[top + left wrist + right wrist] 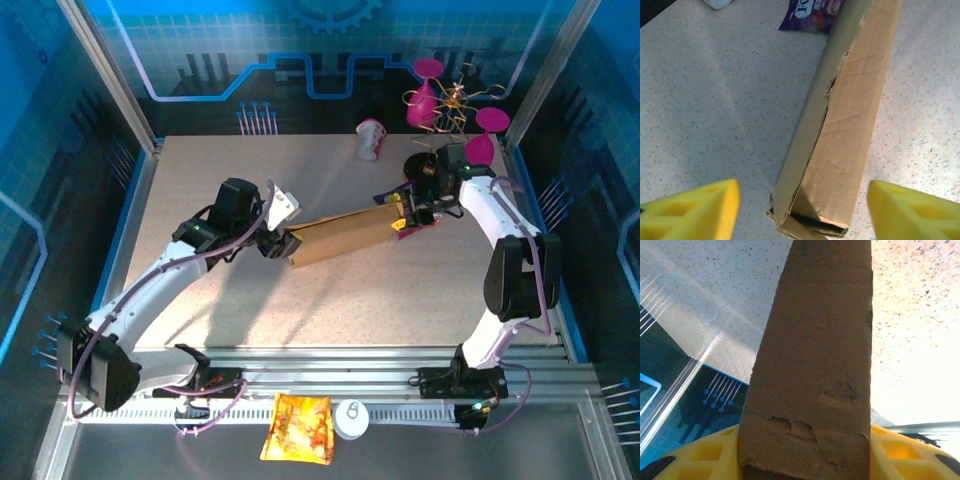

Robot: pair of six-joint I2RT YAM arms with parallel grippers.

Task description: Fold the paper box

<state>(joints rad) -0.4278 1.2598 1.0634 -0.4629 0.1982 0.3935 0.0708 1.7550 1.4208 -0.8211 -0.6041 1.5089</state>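
The paper box (340,235) is a long, narrow brown cardboard shape held up above the middle of the table. My right gripper (405,215) is shut on its right end; in the right wrist view the cardboard (810,370) fills the space between both yellow fingers (705,457). My left gripper (283,243) is at the box's left end and stands open. In the left wrist view the box's folded end (835,150) lies between the yellow fingertips (695,212), with bare table showing on either side. The end shows a dark slit and loose layered flaps.
A purple snack packet (812,12) lies under the box's far end. A white and pink cup (371,138) lies on its side at the back. Pink goblets on a gold wire stand (450,105) are at the back right. An orange-yellow snack bag (297,427) and a white lid (351,418) sit by the near rail.
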